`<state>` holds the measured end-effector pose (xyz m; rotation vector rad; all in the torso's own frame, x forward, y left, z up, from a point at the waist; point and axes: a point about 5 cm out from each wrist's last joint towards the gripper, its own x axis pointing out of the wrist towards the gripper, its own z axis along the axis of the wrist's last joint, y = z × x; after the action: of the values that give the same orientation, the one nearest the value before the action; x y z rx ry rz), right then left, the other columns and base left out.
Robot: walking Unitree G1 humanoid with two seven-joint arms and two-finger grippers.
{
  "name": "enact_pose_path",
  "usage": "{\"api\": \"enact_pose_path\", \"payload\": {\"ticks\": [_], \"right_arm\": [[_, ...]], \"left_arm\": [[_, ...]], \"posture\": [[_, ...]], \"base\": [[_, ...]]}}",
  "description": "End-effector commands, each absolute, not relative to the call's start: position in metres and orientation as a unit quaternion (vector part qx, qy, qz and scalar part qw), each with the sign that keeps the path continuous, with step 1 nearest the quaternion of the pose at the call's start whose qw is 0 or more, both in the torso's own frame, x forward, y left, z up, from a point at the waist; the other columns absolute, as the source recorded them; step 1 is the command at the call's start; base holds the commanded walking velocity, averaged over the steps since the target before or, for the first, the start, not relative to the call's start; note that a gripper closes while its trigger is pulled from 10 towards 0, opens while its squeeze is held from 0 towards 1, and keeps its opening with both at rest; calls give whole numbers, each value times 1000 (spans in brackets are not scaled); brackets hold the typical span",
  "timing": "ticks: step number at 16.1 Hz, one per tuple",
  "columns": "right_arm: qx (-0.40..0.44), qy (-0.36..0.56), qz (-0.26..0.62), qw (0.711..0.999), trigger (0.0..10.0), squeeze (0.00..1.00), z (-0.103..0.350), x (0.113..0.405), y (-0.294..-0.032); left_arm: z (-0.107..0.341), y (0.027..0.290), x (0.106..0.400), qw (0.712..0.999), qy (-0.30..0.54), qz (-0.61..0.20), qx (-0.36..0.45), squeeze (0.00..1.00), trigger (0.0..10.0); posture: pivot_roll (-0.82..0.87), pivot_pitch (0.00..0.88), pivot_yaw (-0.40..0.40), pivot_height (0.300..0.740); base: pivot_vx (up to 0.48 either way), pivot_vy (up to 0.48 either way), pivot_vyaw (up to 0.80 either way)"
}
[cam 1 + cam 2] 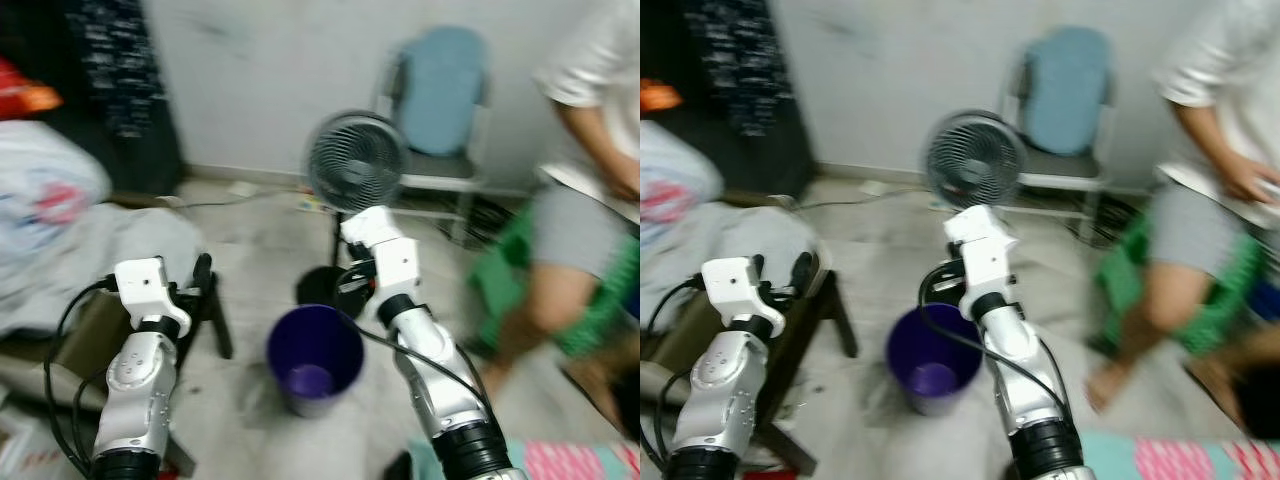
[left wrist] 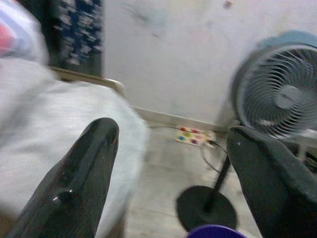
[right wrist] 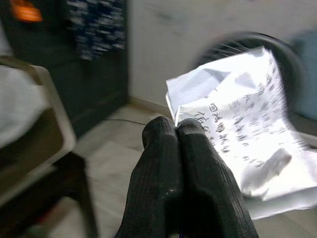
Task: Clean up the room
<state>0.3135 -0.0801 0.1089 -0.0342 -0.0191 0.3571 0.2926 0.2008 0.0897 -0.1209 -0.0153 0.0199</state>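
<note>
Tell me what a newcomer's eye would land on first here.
The purple bin on the floor between the two arms, with the grey fan standing just behind it. The right gripper is shut on a printed white paper, raised above the bin, while the left gripper is open and empty beside the cloth-draped chair. A person stands at the right.

Bucket (image 1: 314, 358) on the floor (image 1: 255, 250) between the two arms, fan (image 1: 356, 160) just behind it, chair (image 1: 440, 110) behind that by the wall, person (image 1: 580, 200) off right.
</note>
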Motion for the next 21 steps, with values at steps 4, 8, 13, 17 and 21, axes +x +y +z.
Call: {"api": "enact_pose_path", "payload": {"ticks": [4,8,13,17,21], "right_arm": [[-19,-13,167,986,10000,0,110,315,-87],[-21,-9,161,987,10000,0,108,315,-88],[-20,-7,157,987,10000,0,107,315,-88],[-20,-4,157,987,10000,0,106,315,-88],[-12,7,155,988,10000,0,104,316,-88]], "left_arm": [[90,193,292,998,-8,-12,-67,0,10000],[90,192,292,997,-9,-19,-72,0,10000],[90,190,292,997,-12,-28,-76,0,10000],[91,188,291,996,-14,-38,-83,0,10000],[91,188,292,996,-14,-38,-85,0,10000]], "posture": [[-79,0,-38,740],[-79,0,-39,740],[-81,0,-36,740],[-83,0,-37,740],[-84,0,-37,740]], "base": [[0,0,705],[0,0,100],[156,0,0],[289,0,0],[314,0,0]]}}
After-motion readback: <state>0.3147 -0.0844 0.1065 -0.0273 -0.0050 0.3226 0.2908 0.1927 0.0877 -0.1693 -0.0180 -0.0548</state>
